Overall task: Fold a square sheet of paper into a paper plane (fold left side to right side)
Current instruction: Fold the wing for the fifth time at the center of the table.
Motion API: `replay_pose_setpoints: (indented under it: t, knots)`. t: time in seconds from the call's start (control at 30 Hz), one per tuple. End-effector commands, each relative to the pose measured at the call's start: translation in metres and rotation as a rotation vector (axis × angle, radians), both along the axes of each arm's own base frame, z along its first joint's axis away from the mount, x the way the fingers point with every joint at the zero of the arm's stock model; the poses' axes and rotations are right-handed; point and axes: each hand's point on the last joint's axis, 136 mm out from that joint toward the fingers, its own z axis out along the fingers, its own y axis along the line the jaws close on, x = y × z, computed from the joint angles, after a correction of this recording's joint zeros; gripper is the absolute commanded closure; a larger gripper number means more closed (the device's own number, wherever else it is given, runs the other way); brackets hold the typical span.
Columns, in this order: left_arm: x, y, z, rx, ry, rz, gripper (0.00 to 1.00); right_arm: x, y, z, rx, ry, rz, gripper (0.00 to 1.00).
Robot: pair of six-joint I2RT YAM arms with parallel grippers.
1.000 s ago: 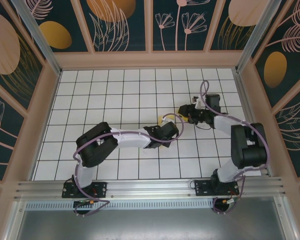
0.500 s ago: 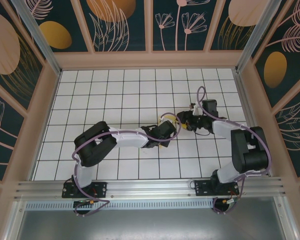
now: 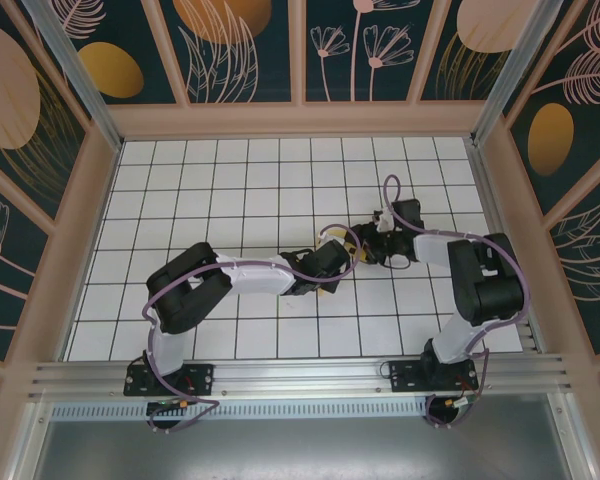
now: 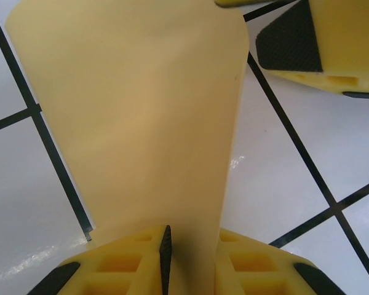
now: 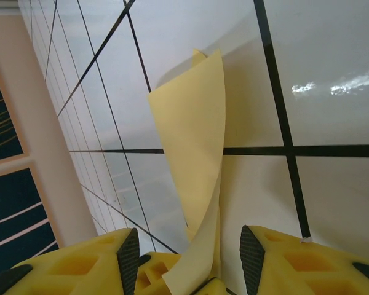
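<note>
Evidently early: left end effector (image 4: 166, 261) pinches one edge of the yellow sheet (image 4: 135, 110), which curls up off the middle of the table (image 3: 230, 180) between the spread fingers of the right end effector (image 5: 189, 246); no flat crease shows yet, so pressing it and every later fold remain.

yellow paper (image 4: 141, 110), white table (image 4: 277, 184) with black grid lines.

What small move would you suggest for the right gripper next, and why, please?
Probably close the right gripper on the raised edge: its jaws stand open with the curled square sheet of paper between them, while the left gripper pinches its other end.
</note>
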Motion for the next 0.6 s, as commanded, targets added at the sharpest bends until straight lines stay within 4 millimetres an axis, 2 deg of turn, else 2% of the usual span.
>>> replay_pose_setpoints:
  t: [0.0, 0.1, 0.17, 0.37, 0.57]
  knots:
    - [0.001, 0.000, 0.008, -0.022, -0.005, -0.008, 0.76, 0.009, 0.005, 0.001, 0.001, 0.016, -0.011, 0.50]
    - [0.001, 0.000, 0.006, -0.019, -0.005, -0.010, 0.76, 0.009, 0.004, -0.003, -0.005, 0.036, -0.012, 0.56]
    - [0.001, -0.001, 0.007, -0.020, -0.003, -0.013, 0.75, 0.009, 0.005, -0.005, -0.004, 0.046, -0.012, 0.68]
    - [0.001, -0.001, 0.008, -0.023, -0.008, -0.014, 0.73, 0.011, 0.005, -0.006, -0.025, 0.057, -0.005, 0.83]
    - [-0.001, 0.001, 0.018, -0.041, -0.020, -0.020, 0.61, 0.010, 0.006, -0.006, -0.022, 0.056, 0.003, 0.94]
